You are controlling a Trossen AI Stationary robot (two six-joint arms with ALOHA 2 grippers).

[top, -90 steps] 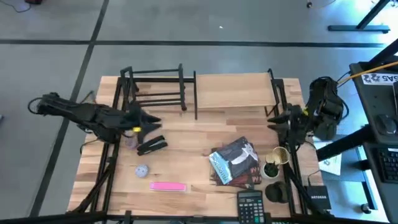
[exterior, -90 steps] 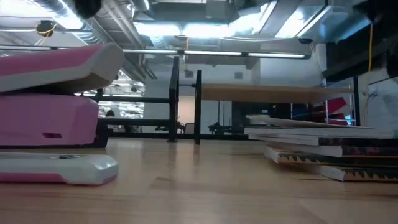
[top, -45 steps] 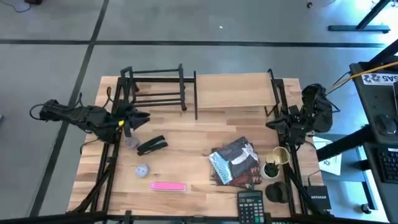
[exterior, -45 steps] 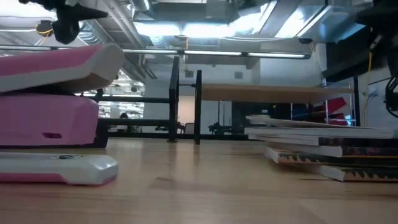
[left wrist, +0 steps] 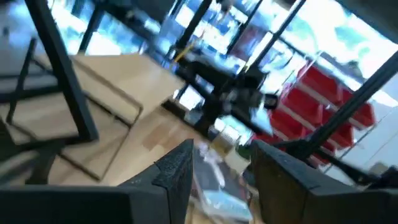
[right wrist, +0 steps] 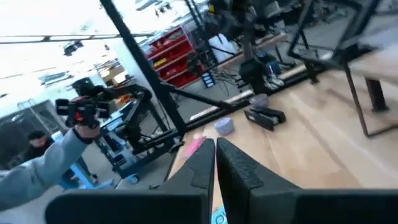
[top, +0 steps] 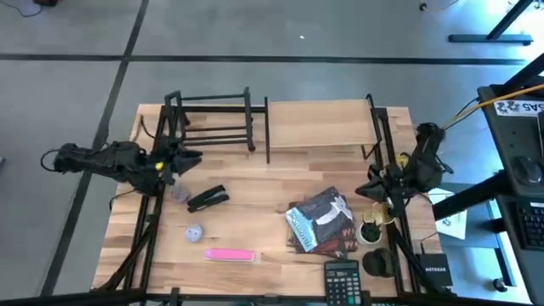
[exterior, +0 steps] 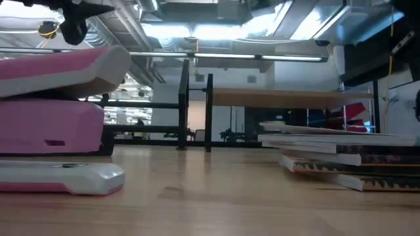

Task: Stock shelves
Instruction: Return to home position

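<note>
High view: books (top: 325,223) look stiff and slippery; grab one by its edge. Jaws stand apart on the left gripper (top: 185,158); on the right gripper (top: 375,189) they press together.

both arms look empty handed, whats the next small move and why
Probably draw both arms back to rest at their own sides. The left gripper is open and holds nothing at the left edge of the table, the right gripper is shut on nothing at the right edge, and the stack of books lies apart from both, so nothing seems in hand to place.
</note>
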